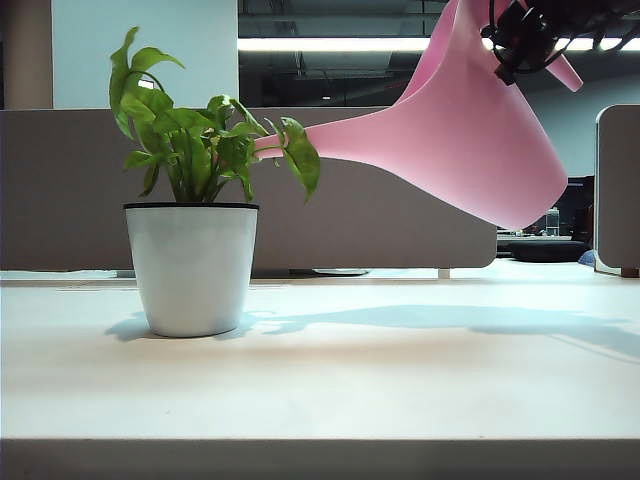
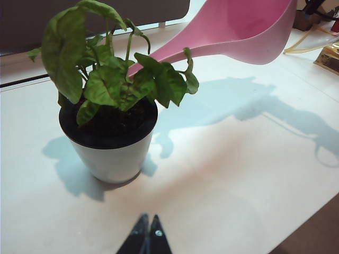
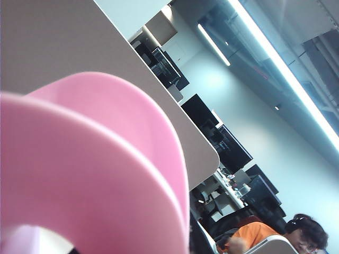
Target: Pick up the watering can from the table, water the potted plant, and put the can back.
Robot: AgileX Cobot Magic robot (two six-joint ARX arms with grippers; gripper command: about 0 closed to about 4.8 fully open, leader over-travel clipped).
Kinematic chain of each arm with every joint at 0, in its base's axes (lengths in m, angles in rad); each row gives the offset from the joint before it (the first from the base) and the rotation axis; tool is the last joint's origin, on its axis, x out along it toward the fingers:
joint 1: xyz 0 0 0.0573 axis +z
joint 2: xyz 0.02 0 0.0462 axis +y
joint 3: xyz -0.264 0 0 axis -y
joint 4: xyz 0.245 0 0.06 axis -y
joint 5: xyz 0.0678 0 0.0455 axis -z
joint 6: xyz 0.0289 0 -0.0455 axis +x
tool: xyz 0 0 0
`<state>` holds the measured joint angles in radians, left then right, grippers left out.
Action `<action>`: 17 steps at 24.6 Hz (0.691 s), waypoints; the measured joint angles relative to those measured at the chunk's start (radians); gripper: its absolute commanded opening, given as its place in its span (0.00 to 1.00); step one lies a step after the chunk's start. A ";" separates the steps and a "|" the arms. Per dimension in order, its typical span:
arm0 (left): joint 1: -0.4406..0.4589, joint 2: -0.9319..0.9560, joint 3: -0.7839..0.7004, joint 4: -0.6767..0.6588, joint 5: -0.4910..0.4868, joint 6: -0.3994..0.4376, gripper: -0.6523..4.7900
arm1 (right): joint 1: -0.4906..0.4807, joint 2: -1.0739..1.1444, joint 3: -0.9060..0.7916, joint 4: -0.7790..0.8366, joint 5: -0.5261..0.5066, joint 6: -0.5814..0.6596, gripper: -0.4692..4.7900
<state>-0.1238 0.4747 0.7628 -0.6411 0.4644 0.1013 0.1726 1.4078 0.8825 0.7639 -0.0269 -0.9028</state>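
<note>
The pink watering can (image 1: pixel 470 140) hangs in the air at the upper right, tilted with its long spout (image 1: pixel 275 147) reaching in among the leaves of the potted plant (image 1: pixel 192 265). My right gripper (image 1: pixel 522 40) is shut on the can's handle at the top. In the right wrist view the can's pink body (image 3: pixel 95 174) fills the near field and hides the fingers. The left wrist view shows the plant's white pot (image 2: pixel 108 153) on the table (image 2: pixel 228 174), the can (image 2: pixel 249 32) above and behind it, and my left gripper (image 2: pixel 148 218) shut and empty, hovering short of the pot.
A grey partition (image 1: pixel 60 190) runs along the back of the table, with another panel (image 1: pixel 618 190) at the right. The table's front edge (image 1: pixel 320 440) is straight. Cables (image 2: pixel 307 37) lie at the far side. A person in orange (image 3: pixel 249 238) sits beyond.
</note>
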 measured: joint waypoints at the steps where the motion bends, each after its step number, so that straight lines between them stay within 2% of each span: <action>1: 0.000 0.000 0.000 0.000 0.000 0.000 0.11 | 0.000 0.000 0.001 0.000 0.000 -0.008 0.29; 17: 0.000 0.000 0.000 0.000 0.000 0.000 0.11 | 0.006 -0.011 0.041 -0.030 -0.001 -0.072 0.29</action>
<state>-0.1238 0.4747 0.7628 -0.6411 0.4648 0.1013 0.1783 1.3964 0.9234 0.7338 -0.0277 -0.9752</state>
